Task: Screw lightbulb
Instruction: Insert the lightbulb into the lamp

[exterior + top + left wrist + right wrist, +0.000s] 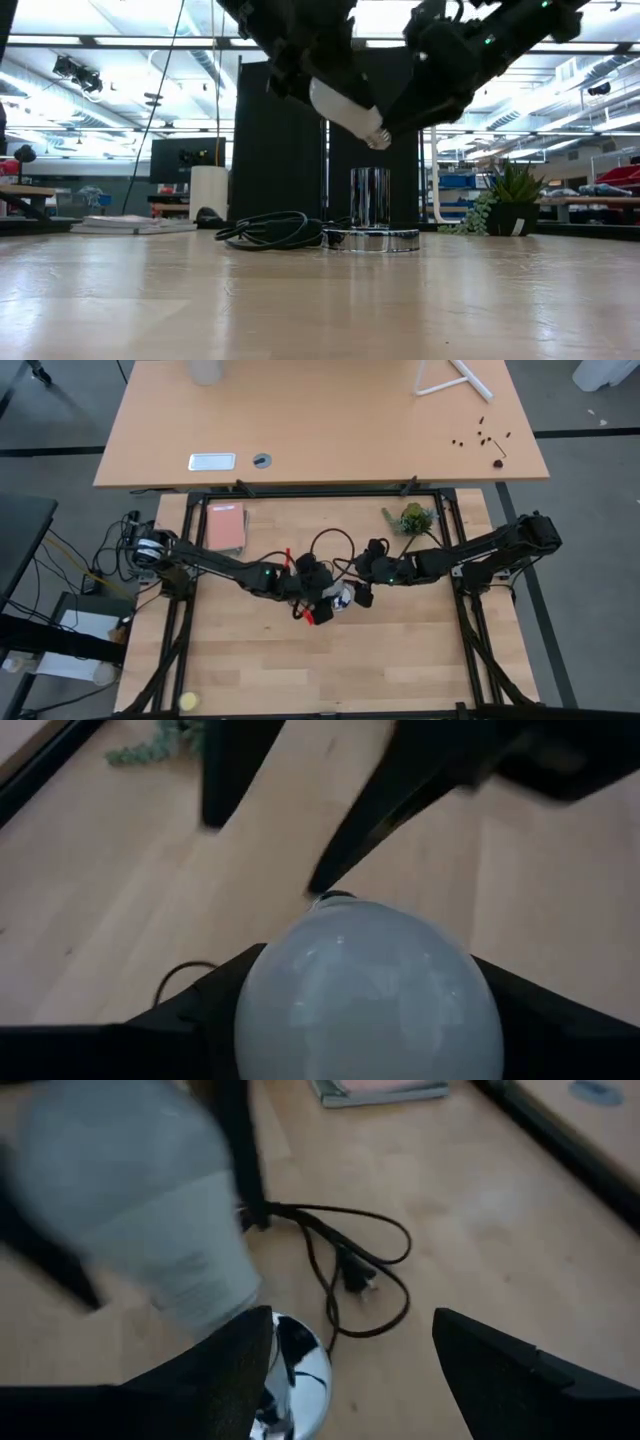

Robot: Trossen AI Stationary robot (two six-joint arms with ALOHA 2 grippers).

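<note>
The light wooden desk (330,660) fills the lower middle of the high view, framed by black rails, with a second, more orange table (330,420) across the top of the frame. At the desk's upper left lies a pink book (226,527); at its upper right, a small green plant (412,518). A yellow ball (188,702) sits at the lower left corner. In the low view an open workshop room with ceiling lights and dark panels stretches behind the desk.

Centre frame in the low view, a chrome socket (371,212) stands upright on its round base, with a black cord (272,230) coiled to its left. Nothing shows seated in the socket.

The left pincer (318,85) comes in from the upper left and grips the lightbulb (346,111), which is tilted in the air above the socket, its screw base pointing lower right. The right pincer (425,100), in from the upper right, is spread open just beside the bulb's base; contact cannot be judged.
</note>
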